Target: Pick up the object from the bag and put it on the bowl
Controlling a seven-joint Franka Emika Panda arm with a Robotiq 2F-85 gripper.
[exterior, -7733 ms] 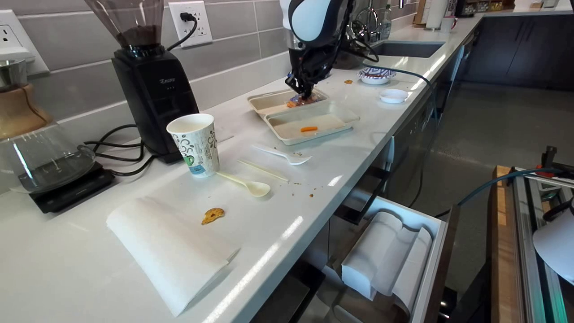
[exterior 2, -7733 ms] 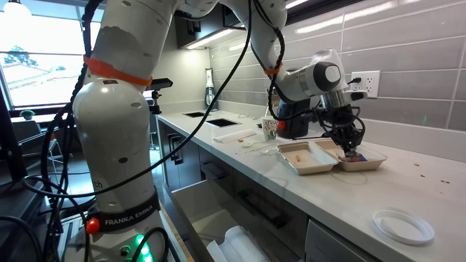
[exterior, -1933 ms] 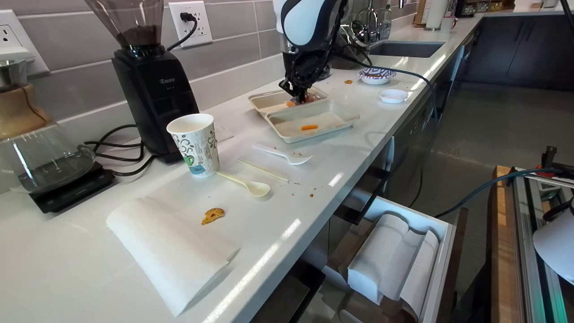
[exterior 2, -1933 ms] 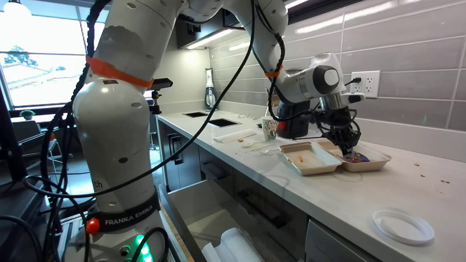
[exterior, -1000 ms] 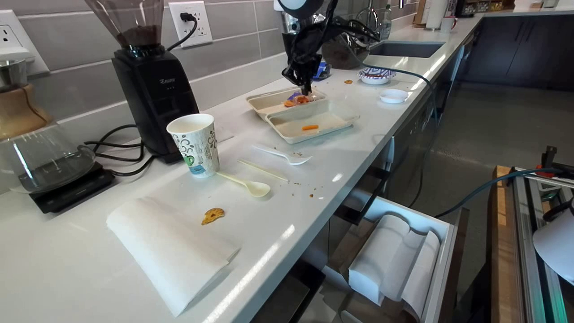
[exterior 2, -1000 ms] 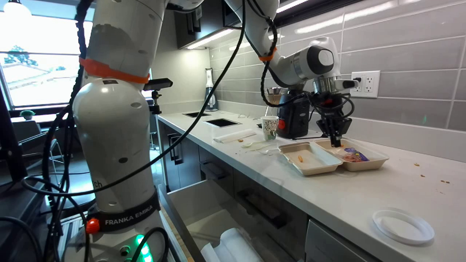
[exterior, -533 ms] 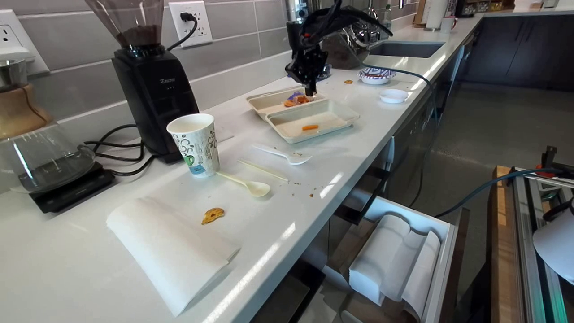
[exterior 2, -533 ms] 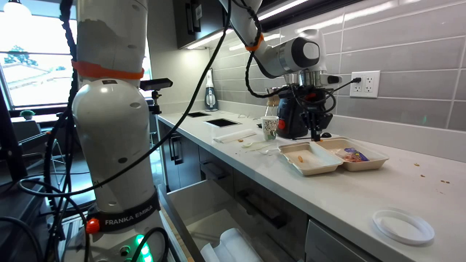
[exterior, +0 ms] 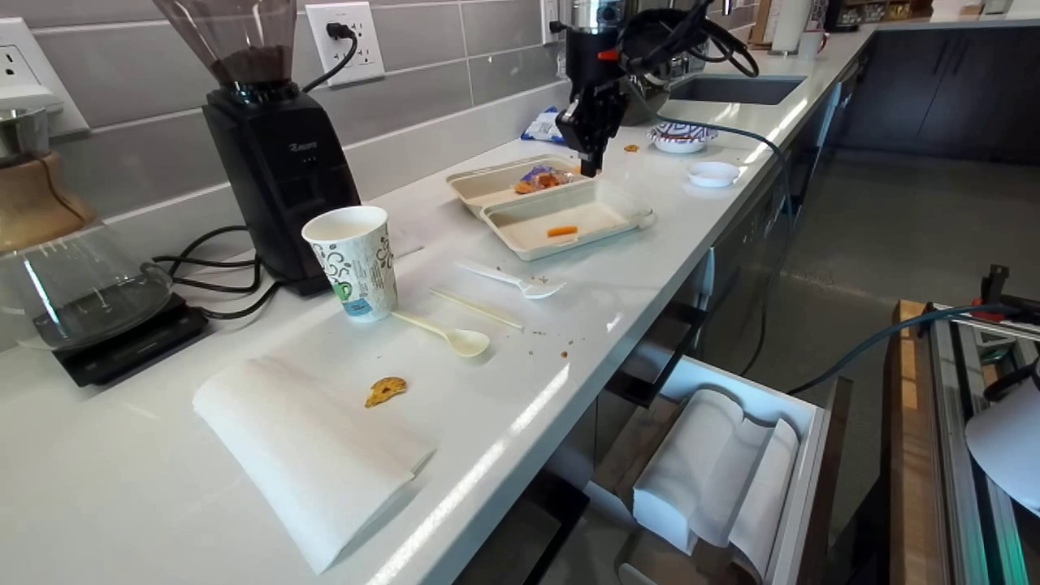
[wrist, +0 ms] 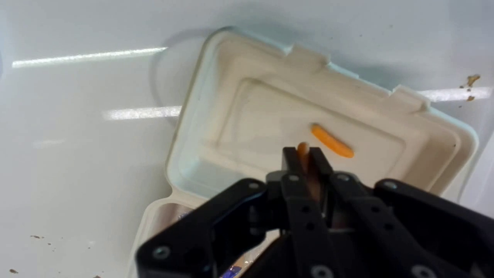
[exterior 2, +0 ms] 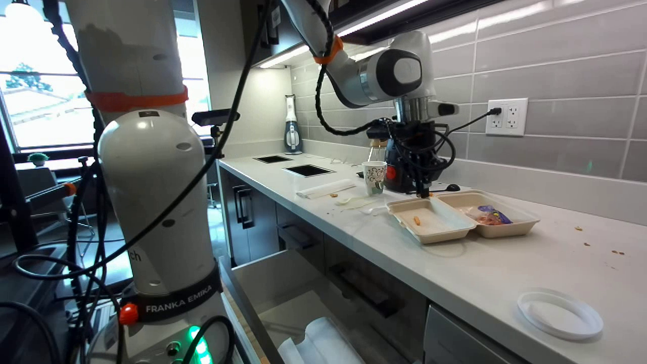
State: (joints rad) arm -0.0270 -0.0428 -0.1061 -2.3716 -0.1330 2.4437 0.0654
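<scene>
My gripper [wrist: 303, 154] is shut on an orange carrot-like stick [wrist: 303, 148], whose end shows between the fingertips. It hovers above the open beige tray [wrist: 251, 123]; it shows in both exterior views too [exterior: 591, 167] [exterior 2: 423, 194]. The bag [exterior 2: 491, 215], a clear crinkly packet with blue-purple print and orange pieces, lies in the tray's far half; it also shows in an exterior view [exterior: 546, 179]. The tray's other half holds a loose orange stick [wrist: 332, 142]. A blue-and-white patterned bowl [exterior: 682, 138] stands farther along the counter in an exterior view.
A shallow white dish [exterior: 713, 174] lies near the bowl. A blue-white packet [exterior: 543, 127] lies by the wall. The paper cup [exterior: 349, 264], coffee grinder [exterior: 280, 179], fork [exterior: 512, 281] and spoon [exterior: 455, 337] are on the counter. A drawer [exterior: 800, 455] stands open.
My gripper has risen out of the bag and moved away from it, over the tray half with the loose stick, carrying an orange stick. The bag has stayed in the tray.
</scene>
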